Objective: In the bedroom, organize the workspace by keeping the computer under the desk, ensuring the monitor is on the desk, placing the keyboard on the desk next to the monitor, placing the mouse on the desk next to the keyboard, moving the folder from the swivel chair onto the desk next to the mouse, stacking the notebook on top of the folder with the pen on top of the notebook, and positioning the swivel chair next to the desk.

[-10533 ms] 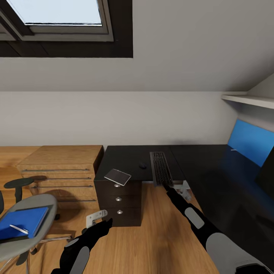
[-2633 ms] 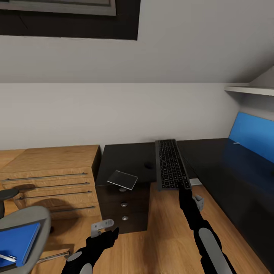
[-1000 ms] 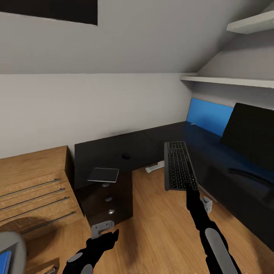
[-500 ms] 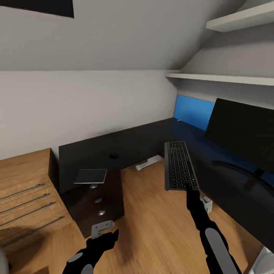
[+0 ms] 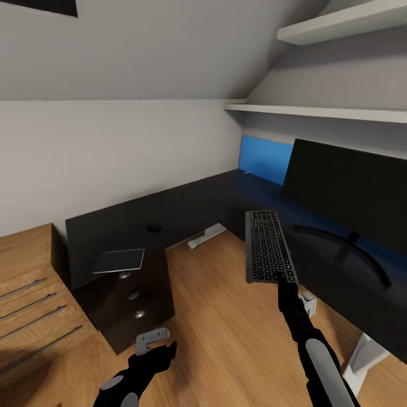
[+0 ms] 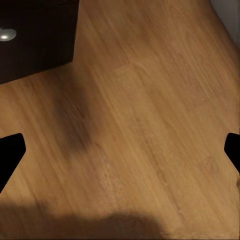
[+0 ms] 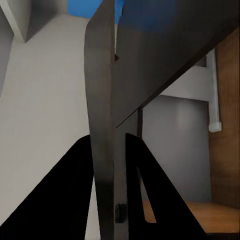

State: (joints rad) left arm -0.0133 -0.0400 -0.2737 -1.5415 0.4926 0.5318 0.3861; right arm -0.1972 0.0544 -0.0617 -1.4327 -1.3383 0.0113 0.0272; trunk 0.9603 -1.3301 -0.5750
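While the right gripper (image 5: 281,284) was clamped on the near end of the keyboard (image 5: 269,245), the board hung flat in the air over the wood floor (image 5: 226,316), just short of the desk (image 5: 226,195) edge and not touching it. From the right wrist, the keyboard (image 7: 102,125) showed edge-on, pinched between the two dark fingers (image 7: 75,190). The monitor (image 5: 350,189) stood on the desk's right wing, its curved stand just beyond the keyboard's far side. The mouse (image 5: 153,228) and the notebook (image 5: 120,260) lay on the other wing, well apart from the monitor. The left gripper (image 5: 151,341) hung low over the floor, jaws spread and empty; its wrist camera looked down on bare planks between the finger tips (image 6: 10,150). The step in hand seemed to be carrying the keyboard to the monitor. The next move would likely call for swinging it over the desk edge, lowering it flat in front of the stand, and letting go without bumping the stand.
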